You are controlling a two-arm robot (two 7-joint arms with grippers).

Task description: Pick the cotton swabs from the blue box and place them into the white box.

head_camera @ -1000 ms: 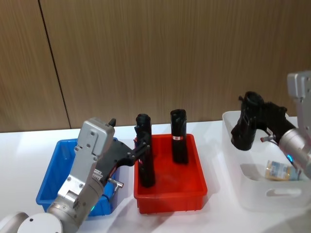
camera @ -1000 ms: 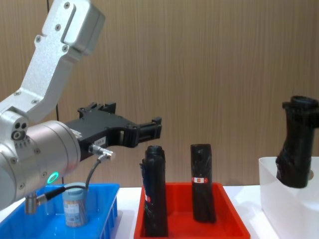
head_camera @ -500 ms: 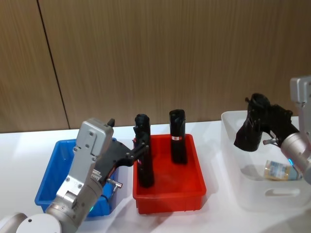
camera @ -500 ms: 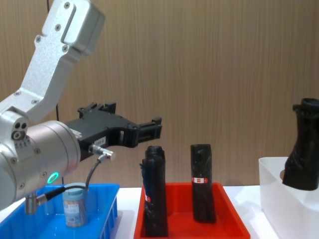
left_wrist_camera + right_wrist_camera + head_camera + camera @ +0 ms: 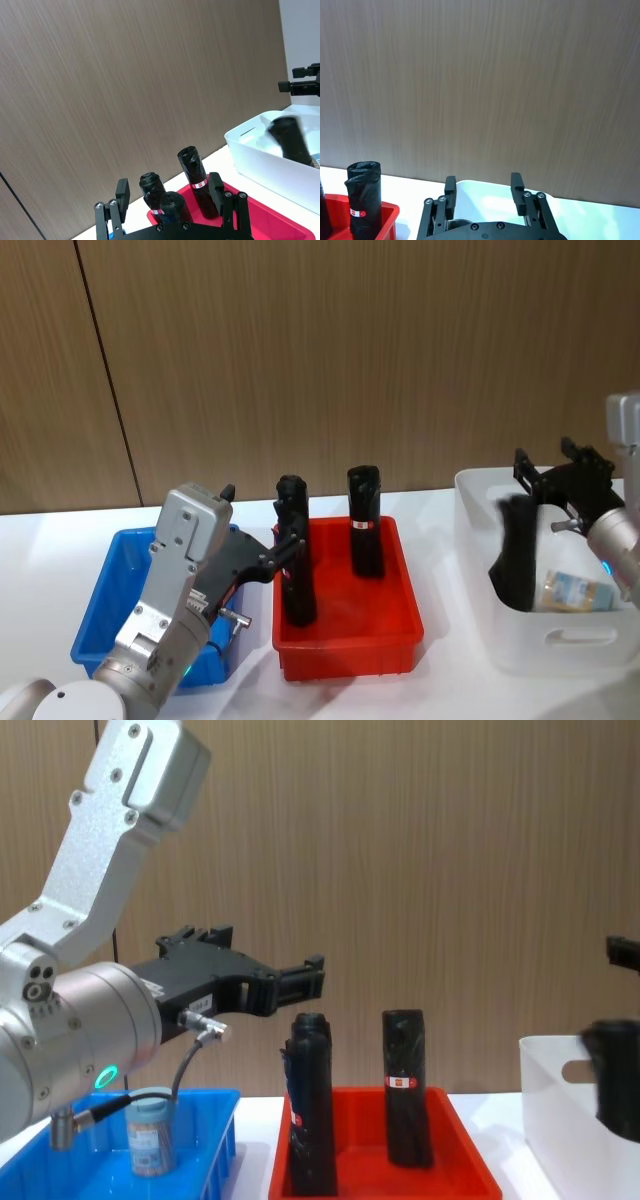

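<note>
One cotton swab jar (image 5: 150, 1131) with a pale lid stands upright in the blue box (image 5: 216, 1109), below my left arm. Another cotton swab jar (image 5: 576, 591) lies on its side in the white box (image 5: 561, 643). My left gripper (image 5: 283, 546) hangs open and empty over the gap between the blue box (image 5: 104, 608) and the red bin; its fingers (image 5: 121, 193) stand apart. Above the white box (image 5: 546, 1118), my right gripper (image 5: 549, 469) is open, fingers (image 5: 516, 183) spread. A blurred black roll (image 5: 516, 553) is tipping over in the white box below it.
A red bin (image 5: 350, 652) between the two boxes holds upright black rolls (image 5: 294, 567), with one (image 5: 365, 521) at its back. A wood-panelled wall runs close behind the white table (image 5: 440, 505).
My right gripper opened and let go of the black roll, which dropped into the white box. That gripper also shifted right. The left arm has not moved.
</note>
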